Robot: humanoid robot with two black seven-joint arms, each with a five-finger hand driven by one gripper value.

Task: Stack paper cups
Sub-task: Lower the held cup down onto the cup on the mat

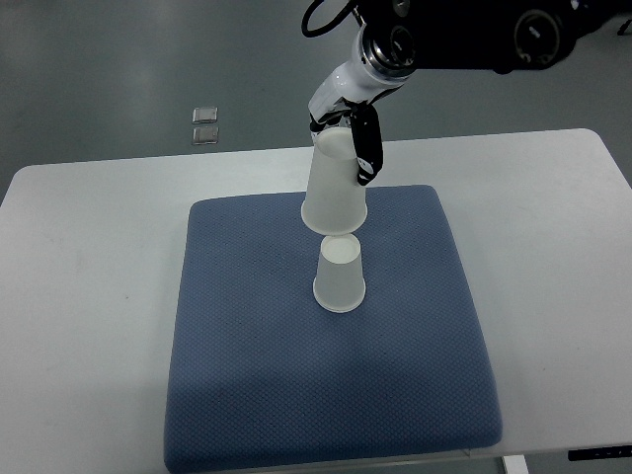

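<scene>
1. Here, a white-and-black robot hand point(357, 138) is seen reaching in from the upper right of the top view, its arm running out toward the right edge; by the rig line it is taken as the right hand.
2. Its dark fingers point(368, 148) are clamped on the narrow end of a translucent white paper cup point(334, 188), with one finger laid down the cup's right side.
3. The held cup is carried upside down, its wide mouth lowermost, and is tilted slightly, lifted clear of the surface below.
4. Directly beneath that mouth a second white paper cup point(339, 279), likewise inverted, is stood with its flat base facing up.
5. The rim of the held cup is seen just over the base of the standing cup; whether the two touch cannot be told.
6. The standing cup is set near the middle of a blue square textured fabric cushion point(257, 375).
7. The cushion is laid on a white rectangular table point(89, 296).
8. Beyond the table's far edge, two small clear square objects point(205, 123) are seen on the grey floor point(118, 59).
</scene>
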